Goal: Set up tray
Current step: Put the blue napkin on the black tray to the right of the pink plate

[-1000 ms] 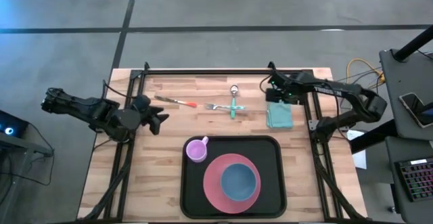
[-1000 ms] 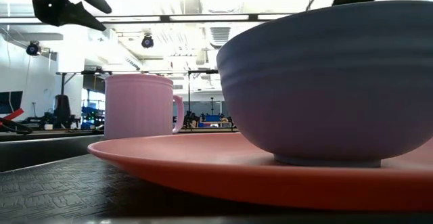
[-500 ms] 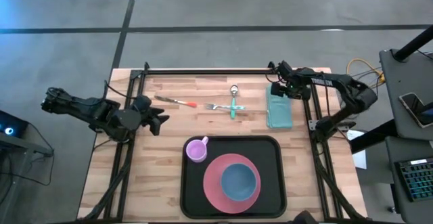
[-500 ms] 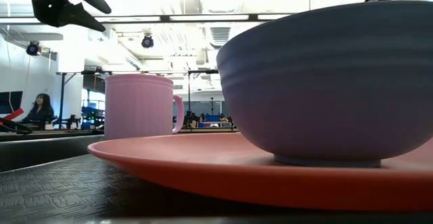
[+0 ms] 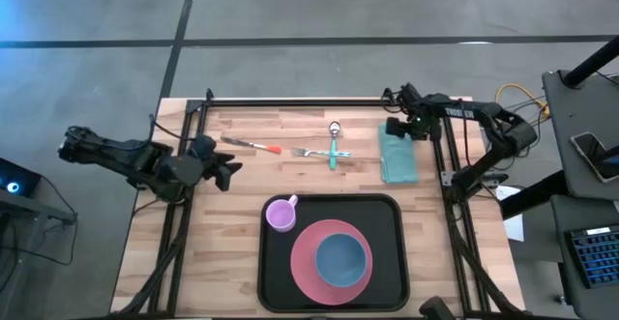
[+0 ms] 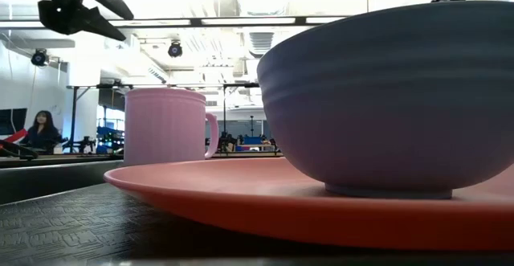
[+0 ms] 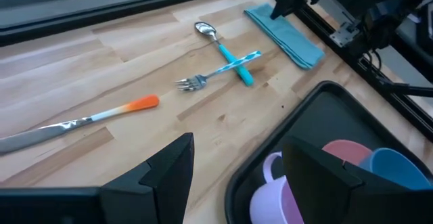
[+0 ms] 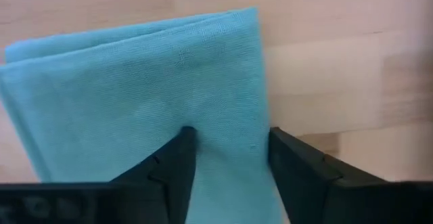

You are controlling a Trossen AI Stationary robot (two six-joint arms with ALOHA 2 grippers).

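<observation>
From above, the tray (image 5: 334,206) lies at the desk's (image 5: 213,262) near edge holding a plate (image 5: 308,262), bowl (image 5: 342,258) and cup (image 5: 281,213), and it looks stiff, broad and loaded, so it is best gripped by its raised rim on a long side and kept level; the left pincer (image 5: 228,169) hovers near the left edge, while the right pincer (image 5: 395,130) sits over the cloth (image 5: 398,160) toward the far right corner. At desk level the cup (image 6: 165,125), plate (image 6: 265,198) and bowl (image 6: 393,97) on the dark tray (image 6: 72,230) fill much of the frame. The left wrist shows its fingers (image 7: 169,173) spread wide and empty above fork (image 7: 216,72), spoon (image 7: 223,48) and knife (image 7: 81,122), and the right wrist shows fingers (image 8: 172,166) parted, straddling a fold of cloth (image 8: 135,102) without yet pinching it.
</observation>
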